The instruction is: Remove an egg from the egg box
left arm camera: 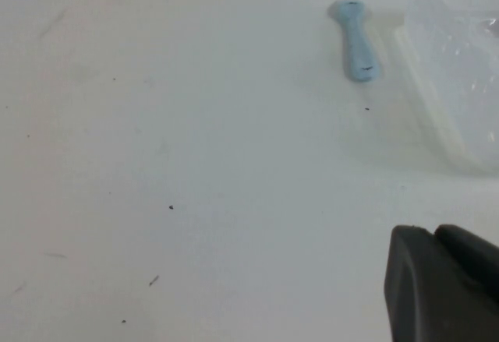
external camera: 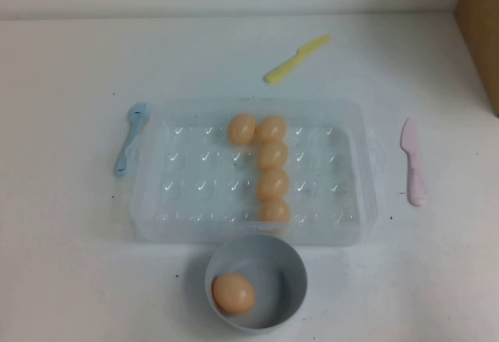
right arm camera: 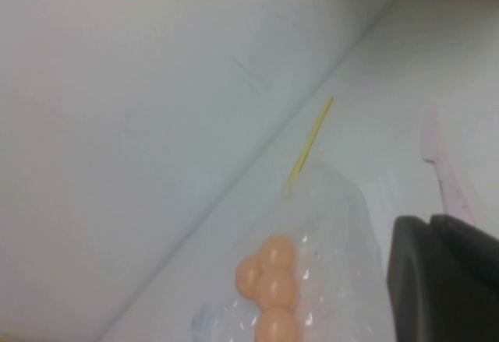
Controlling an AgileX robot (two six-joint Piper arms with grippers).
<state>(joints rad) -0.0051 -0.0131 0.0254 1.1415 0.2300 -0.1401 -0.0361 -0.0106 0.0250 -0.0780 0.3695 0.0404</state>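
The clear plastic egg box [external camera: 253,172] sits square in the middle of the white table [external camera: 70,264], and there's plenty of bare surface all round it, widest off to the left and the near corners. Neither arm shows in the high view at all. The left gripper [left arm camera: 448,283] appears only as a dark block at the corner of its own wrist view, hanging above open tabletop well apart from the tray's corner, and I cannot tell whether its fingers are parted or closed. Same story on the right: the right gripper [right arm camera: 448,276] is a dark mass at the frame's corner, raised and tilted toward the back wall [right arm camera: 156,85], looking across the tray, finger state impossible to tell. Now the eggs: one egg [external camera: 233,293] lies inside the round grey-blue bowl [external camera: 292,280], which stands just beside the tray's near edge, toward the bowl's left side. Five eggs remain in the box, four in a line running front to back, and one egg [external camera: 242,128] touching the far one on its left. Around the tray: a blue utensil [external camera: 129,139] lies just beside its left edge, a pink plastic knife [external camera: 414,161] near the right edge, a yellow plastic knife [external camera: 296,58] beyond the far edge. A brown panel [external camera: 479,30] stands at the far right.
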